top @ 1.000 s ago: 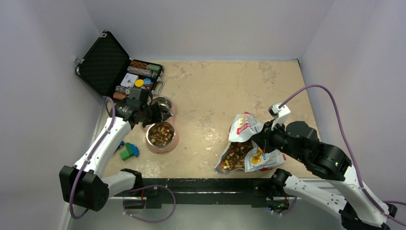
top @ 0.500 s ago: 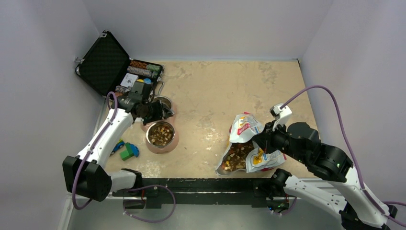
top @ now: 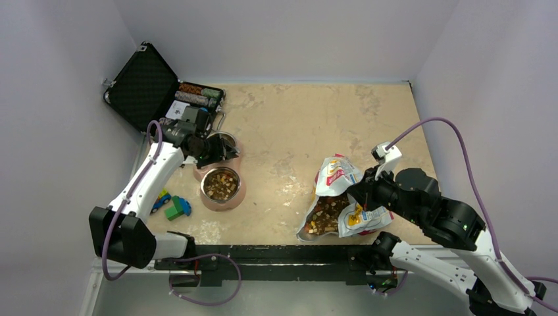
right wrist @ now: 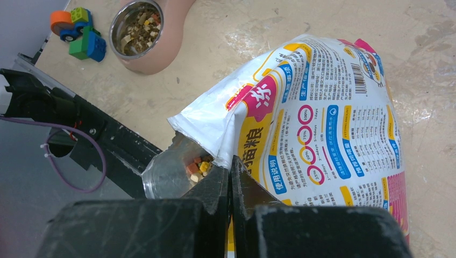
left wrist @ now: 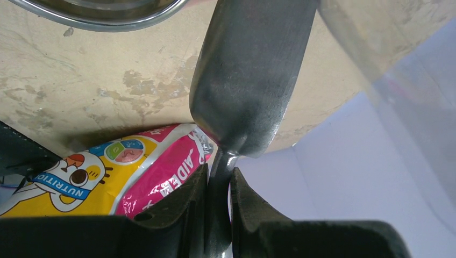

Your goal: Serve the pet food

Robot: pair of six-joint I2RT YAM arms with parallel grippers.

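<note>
Black case (top: pixel 141 85) corner hidden behind left arm, left gripper (left wrist: pixel 219 177) clamped on metal scoop (left wrist: pixel 247 80) handle, scoop load not discernible, arm extended over rear bowl (top: pixel 229 138), pet food (top: pixel 222 185) in pink bowl (top: pixel 230 205) and inside torn bag (right wrist: pixel 322 107), right gripper (right wrist: pixel 230 172) pinching bag edge, elbow folded.

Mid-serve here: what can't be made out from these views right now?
- The scoop and its load: left wrist shows only its outer face above the left tool; too small in the top view.
- The far bowl and its contents: top view, the left tool overlaps it.
- How much pet food is in the bag: right wrist, the bag's flap and the right tool hide the inside.
</note>
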